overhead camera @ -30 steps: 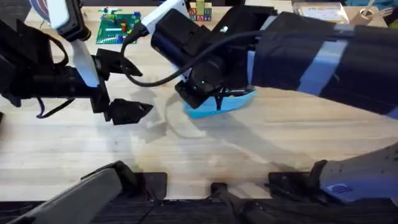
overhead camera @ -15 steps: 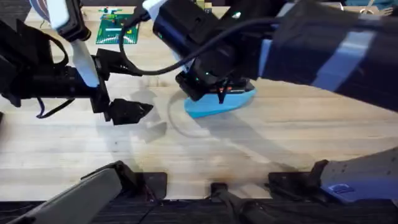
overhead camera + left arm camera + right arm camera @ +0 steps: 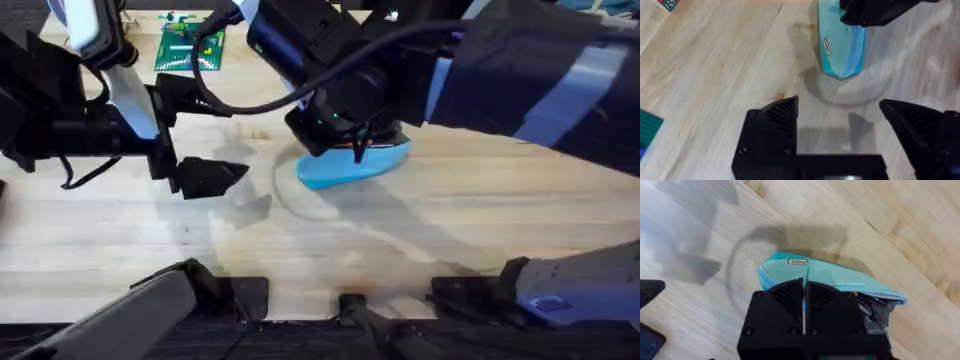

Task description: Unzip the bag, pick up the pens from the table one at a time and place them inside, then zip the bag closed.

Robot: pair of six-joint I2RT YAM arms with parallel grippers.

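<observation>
The right arm reaches in large and dark across the middle of the desk, its wrist bent down so the right hand sits right on top of the bag. In its wrist view the two black fingers are pressed together with only a hairline slit between them, closed over the bag's upper edge; whether they pinch the fabric or the zipper pull I cannot tell. A bit of reddish-orange shows at the bag's end beside the fingers.

The left arm lies low and level over the left side of the desk. Its left hand is spread wide, the two wedge-shaped fingers well apart and holding nothing, pointed toward the bag but clear of it.

The bag is soft light-blue cloth, a long oval with a rounded tip, a small white label sewn on its side. It rests on the desk near the middle. The desk is pale wood with plank grain and faint glossy reflections. A green studded plate lies at the far left.
</observation>
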